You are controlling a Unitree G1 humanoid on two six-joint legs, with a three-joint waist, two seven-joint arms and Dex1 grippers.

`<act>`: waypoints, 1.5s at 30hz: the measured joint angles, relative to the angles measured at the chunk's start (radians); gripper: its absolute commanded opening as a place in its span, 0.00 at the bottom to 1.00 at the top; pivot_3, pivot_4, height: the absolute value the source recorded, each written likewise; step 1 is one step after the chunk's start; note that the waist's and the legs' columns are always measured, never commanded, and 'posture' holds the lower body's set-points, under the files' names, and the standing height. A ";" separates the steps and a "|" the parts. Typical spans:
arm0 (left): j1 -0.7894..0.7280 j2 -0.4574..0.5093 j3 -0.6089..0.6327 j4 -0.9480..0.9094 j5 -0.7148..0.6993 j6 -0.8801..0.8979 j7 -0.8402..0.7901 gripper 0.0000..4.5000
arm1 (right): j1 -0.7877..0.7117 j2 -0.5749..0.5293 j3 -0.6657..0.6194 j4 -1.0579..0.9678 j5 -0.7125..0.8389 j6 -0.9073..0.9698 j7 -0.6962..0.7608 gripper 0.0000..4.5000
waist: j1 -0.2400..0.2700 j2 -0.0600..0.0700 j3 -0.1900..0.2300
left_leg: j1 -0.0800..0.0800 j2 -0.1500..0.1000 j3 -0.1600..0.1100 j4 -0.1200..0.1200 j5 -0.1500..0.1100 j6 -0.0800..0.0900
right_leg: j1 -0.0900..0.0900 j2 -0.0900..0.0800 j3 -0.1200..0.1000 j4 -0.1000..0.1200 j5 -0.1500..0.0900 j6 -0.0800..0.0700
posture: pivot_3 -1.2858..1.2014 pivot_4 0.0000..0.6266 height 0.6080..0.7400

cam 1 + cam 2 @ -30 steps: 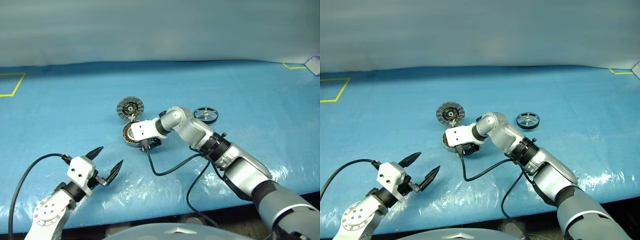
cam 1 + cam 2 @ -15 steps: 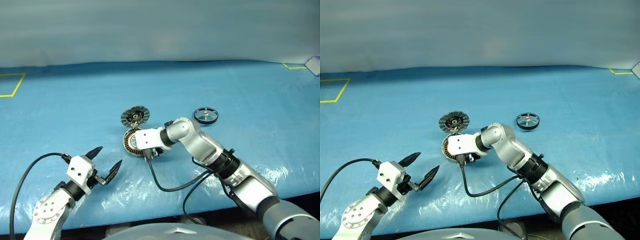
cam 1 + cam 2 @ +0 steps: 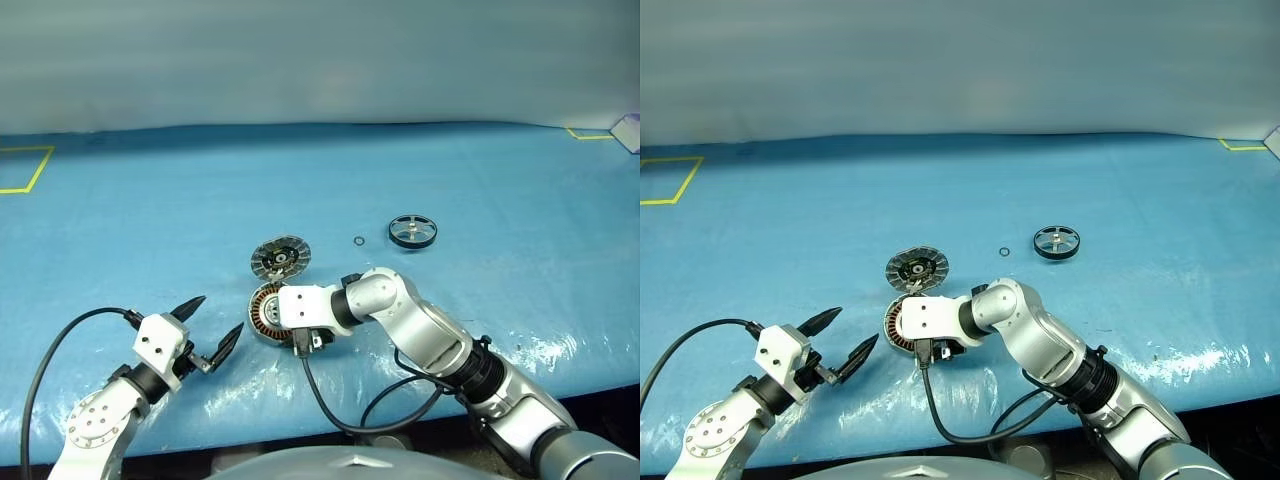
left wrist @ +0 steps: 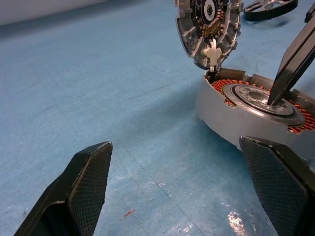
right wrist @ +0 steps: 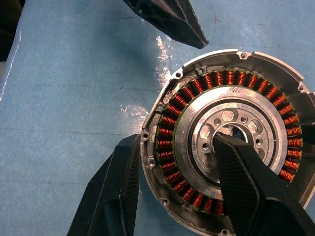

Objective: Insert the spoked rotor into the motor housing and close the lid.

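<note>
No text, label, brand or number can be read on anything here. The only markings are yellow tape lines [image 3: 28, 168] on the blue table [image 3: 150, 230], well beyond the left gripper [image 3: 212, 322], and they carry no lettering.

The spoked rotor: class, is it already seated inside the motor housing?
No. The spoked rotor lies on the blue table, apart from the motor housing, whose copper windings are uncovered.

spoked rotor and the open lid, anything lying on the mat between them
Yes: a tiny thin black ring lies alone on the blue mat between the lid and the spoked rotor, seen in the left eye view.
</note>
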State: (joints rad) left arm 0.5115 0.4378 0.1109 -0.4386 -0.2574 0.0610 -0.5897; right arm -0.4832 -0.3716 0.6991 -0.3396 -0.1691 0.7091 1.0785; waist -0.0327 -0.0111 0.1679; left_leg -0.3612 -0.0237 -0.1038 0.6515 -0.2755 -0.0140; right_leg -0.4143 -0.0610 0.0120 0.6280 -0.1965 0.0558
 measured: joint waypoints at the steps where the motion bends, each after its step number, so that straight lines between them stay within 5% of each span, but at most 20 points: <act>1: -0.001 0.000 0.000 0.000 0.000 0.000 0.000 1.00 | 0.000 0.010 0.001 0.003 0.001 0.004 -0.012 0.43 | -0.001 0.000 0.000 | 0.000 0.000 0.000 0.000 0.000 0.000 | 0.000 0.000 0.000 0.000 0.000 0.000 | 0.52 0.24 1.00; 9: -0.002 -0.001 0.000 0.001 0.000 0.000 0.000 1.00 | -0.001 0.032 0.013 0.026 0.016 0.021 -0.082 1.00 | -0.003 0.000 0.000 | 0.000 0.000 0.000 0.000 0.001 -0.001 | 0.000 0.000 0.000 0.000 0.000 0.000 | 0.52 0.24 1.00; 16: 0.006 -0.003 0.000 0.001 -0.002 0.000 0.000 1.00 | -0.021 0.019 -0.025 -0.018 0.076 0.084 -0.081 1.00 | -0.002 0.000 0.000 | 0.000 0.000 0.000 0.000 0.001 -0.001 | 0.000 0.000 0.000 0.000 0.000 0.000 | 0.52 0.24 1.00; 23: 0.000 -0.003 -0.002 0.001 -0.008 0.005 -0.001 1.00 | -0.059 0.001 -0.208 -0.168 0.233 0.142 -0.076 1.00 | -0.001 0.000 0.000 | -0.002 0.000 -0.001 0.000 0.000 -0.001 | -0.001 0.000 -0.001 0.000 0.001 0.002 | 0.52 0.24 1.00; 30: -0.010 -0.004 -0.002 0.001 -0.009 0.016 0.000 1.00 | 0.120 -0.102 -0.420 -0.230 0.276 0.232 -0.228 1.00 | 0.012 0.000 0.000 | -0.003 0.000 -0.001 -0.001 0.000 0.000 | -0.002 0.000 -0.001 -0.001 0.000 0.000 | 0.52 0.24 1.00; 37: -0.022 -0.003 -0.004 0.000 -0.019 0.009 -0.021 1.00 | 0.382 0.213 -0.512 -0.111 0.173 0.189 -0.681 1.00 | 0.005 0.001 0.001 | -0.002 0.002 0.001 -0.001 0.000 0.000 | -0.003 0.001 0.000 0.001 -0.001 -0.002 | 0.52 0.24 1.00; 45: -0.022 -0.002 -0.036 0.000 -0.048 -0.050 -0.099 1.00 | 0.372 0.358 -0.510 0.079 0.096 -0.040 -0.941 1.00 | -0.002 0.002 0.001 | -0.002 0.001 0.001 -0.001 0.000 0.000 | -0.003 0.000 0.001 0.000 0.000 -0.001 | 0.52 0.24 1.00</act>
State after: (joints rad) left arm 0.4899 0.4358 0.0748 -0.4383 -0.3057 0.0111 -0.6883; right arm -0.1114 -0.0138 0.1891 -0.2605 -0.0736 0.6691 0.1378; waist -0.0346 -0.0094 0.1691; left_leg -0.3634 -0.0228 -0.1023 0.6508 -0.2752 -0.0143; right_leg -0.4171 -0.0606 0.0128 0.6282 -0.1969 0.0551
